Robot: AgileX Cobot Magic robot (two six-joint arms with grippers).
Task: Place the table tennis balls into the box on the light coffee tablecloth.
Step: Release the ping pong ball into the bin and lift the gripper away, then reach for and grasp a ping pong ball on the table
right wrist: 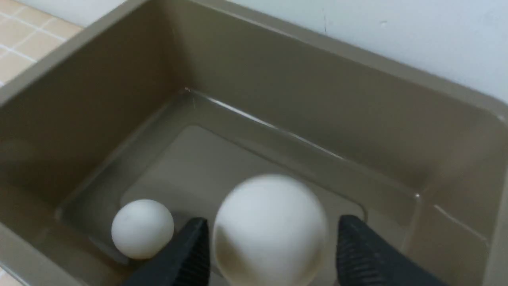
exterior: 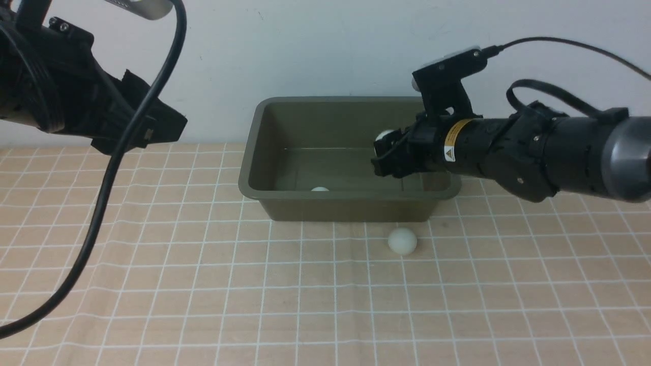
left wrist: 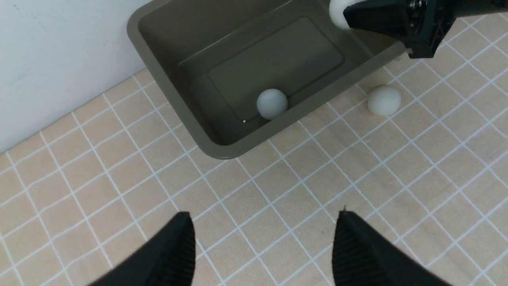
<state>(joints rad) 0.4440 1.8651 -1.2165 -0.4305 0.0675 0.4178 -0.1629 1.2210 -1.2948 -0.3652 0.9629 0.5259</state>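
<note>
The olive-green box (exterior: 249, 168) stands on the light coffee tablecloth (exterior: 203, 279) at the back, against the wall. One white ball (exterior: 320, 189) lies inside it near the front wall, also seen in the left wrist view (left wrist: 272, 103) and the right wrist view (right wrist: 142, 228). A second ball (exterior: 402, 241) lies on the cloth just in front of the box. My right gripper (exterior: 381, 152) is over the box's right half. Its jaws stand apart, and a third, blurred ball (right wrist: 270, 230) sits between them with a thin gap on each side. My left gripper (left wrist: 264, 214) is open and empty, high at the left.
A white wall stands right behind the box. My left arm's black cable (exterior: 109, 173) hangs down over the left part of the cloth. The cloth stretches in front of the box towards me.
</note>
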